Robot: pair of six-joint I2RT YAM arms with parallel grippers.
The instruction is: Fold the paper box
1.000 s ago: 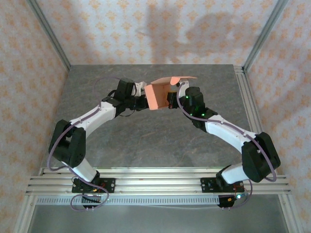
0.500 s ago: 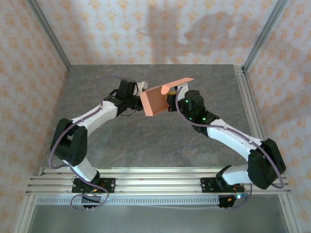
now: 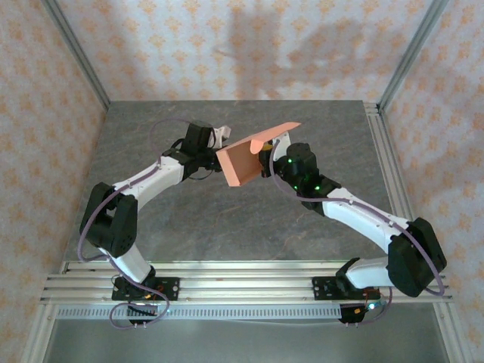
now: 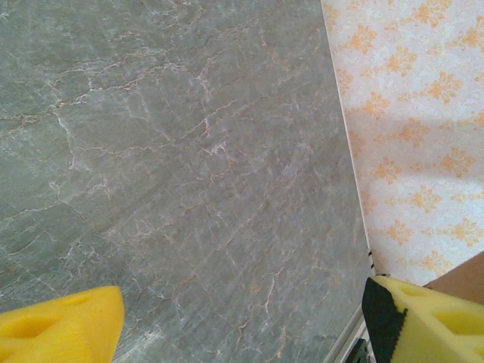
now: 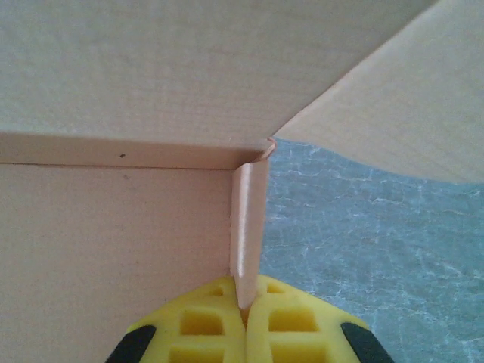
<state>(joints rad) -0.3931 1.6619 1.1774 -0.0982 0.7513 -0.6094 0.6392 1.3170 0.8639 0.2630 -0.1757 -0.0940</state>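
The box (image 3: pixel 243 160) is held tilted above the far middle of the table, between the two arms. One thin card wall is pinched in the closed right gripper (image 5: pixel 246 302). The left gripper (image 4: pixel 242 325) is spread wide just left of the box, with nothing in it. The pinch is best held firm while the left fingers are brought against the loose flap near its crease, so the card is folded rather than buckled. Patterned walls (image 3: pixel 227 45) enclose the grey veined table (image 3: pixel 227 219).

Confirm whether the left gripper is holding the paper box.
No: the left gripper stands wide open over the table, nothing between its fingers.
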